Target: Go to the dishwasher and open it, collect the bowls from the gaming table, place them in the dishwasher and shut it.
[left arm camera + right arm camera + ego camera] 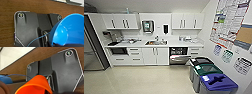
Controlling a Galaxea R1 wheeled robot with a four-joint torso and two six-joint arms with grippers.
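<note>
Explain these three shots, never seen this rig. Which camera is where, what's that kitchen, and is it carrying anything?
It is a wheeled robot with two arms. The wide shot comes from a camera high on the robot, looking forward and down into a small kitchen. The dishwasher sits under the white counter, right of the sink, with its door partly down and the dark inside showing. Three bins stand along the right wall.

The other two shots come from cameras on the wrists. The dark plate in each is part of the robot. The left wrist camera shows a blue bowl up close, the right one an orange bowl. Each looks carried by its arm, but the end effector fingers are not clear.
</note>
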